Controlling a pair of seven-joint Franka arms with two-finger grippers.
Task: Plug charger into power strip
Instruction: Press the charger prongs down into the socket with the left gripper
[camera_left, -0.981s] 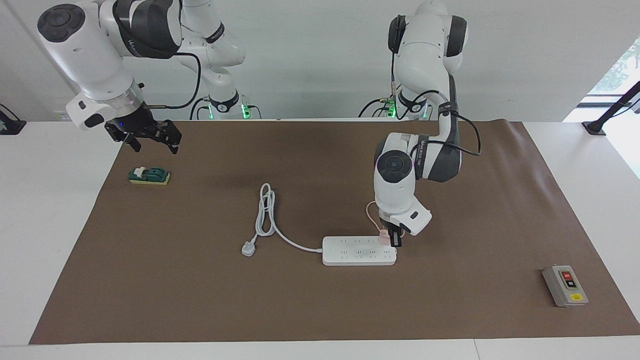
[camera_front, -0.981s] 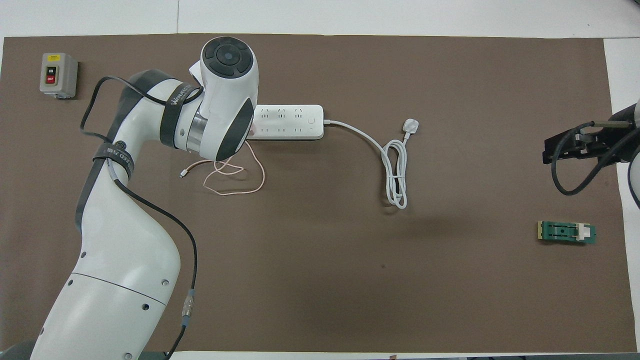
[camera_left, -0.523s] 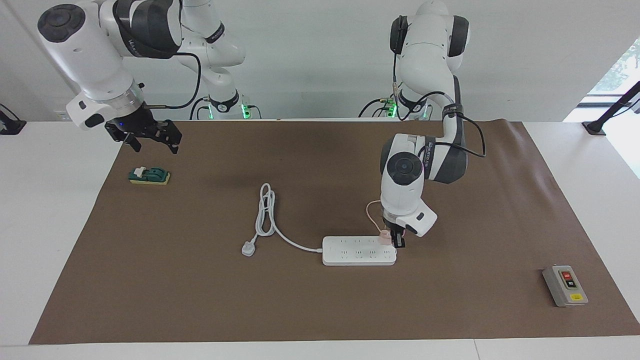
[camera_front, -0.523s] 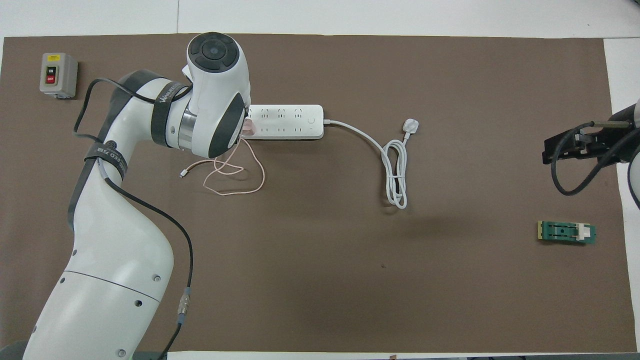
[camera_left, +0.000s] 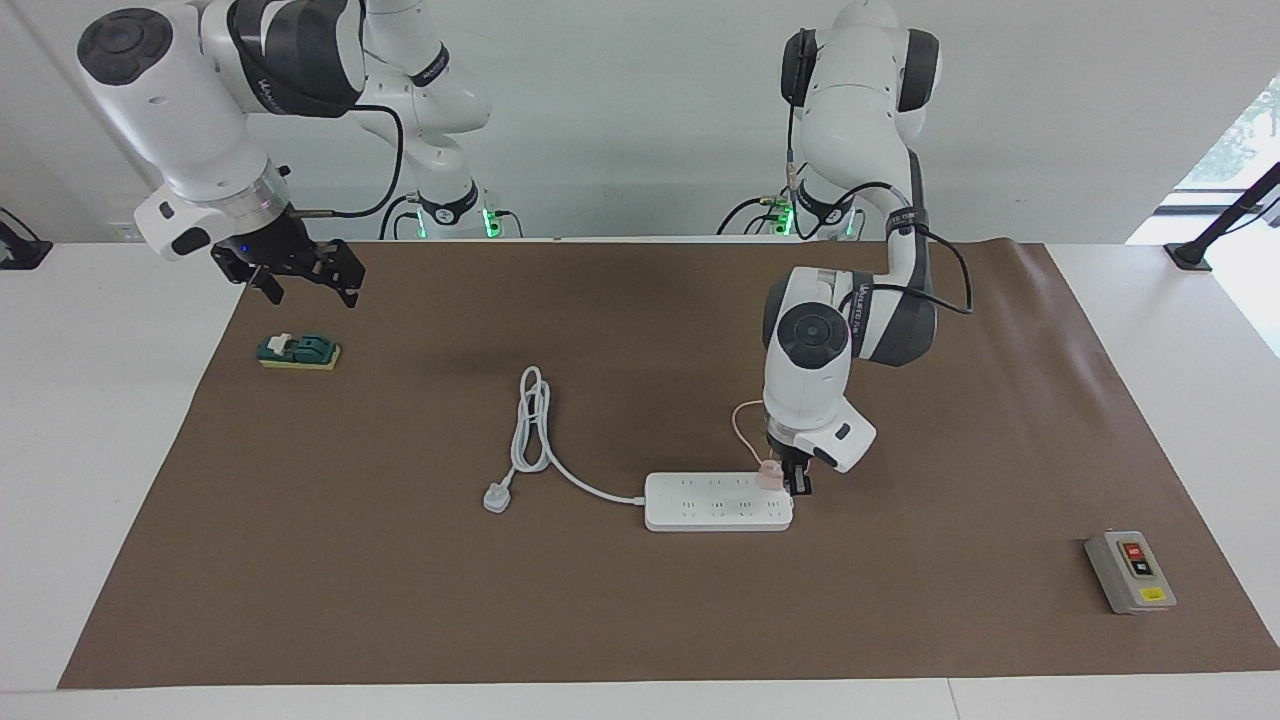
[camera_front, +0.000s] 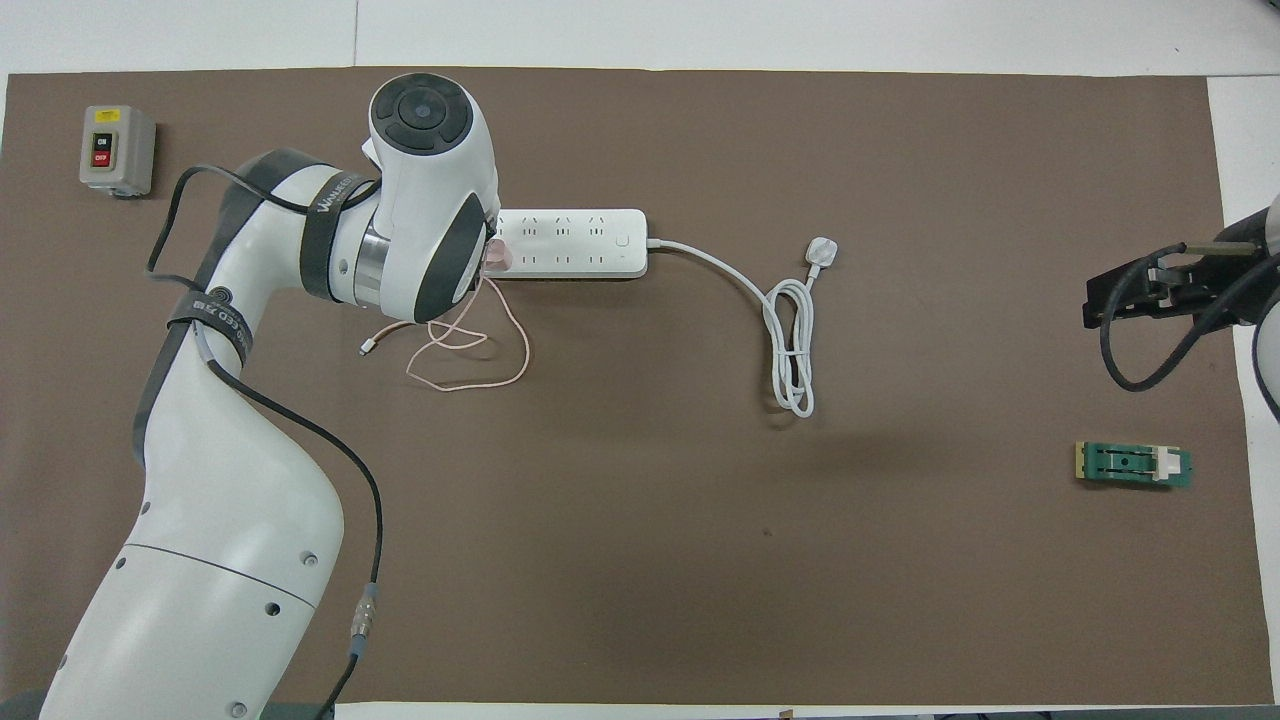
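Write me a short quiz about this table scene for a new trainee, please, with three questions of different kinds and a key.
1. True or false: the left hand holds the small pale pink cube-shaped charger at the long flat white power strip.
2. Choose one: the open right hand is over (A) the small grey box with red and black buttons, (B) the mat near the green switch block, (C) the grey-white three-pin plug.
3. Fill in: the charger sits at the strip's end toward the ____ arm.

Key: 1 true; 2 B; 3 left.
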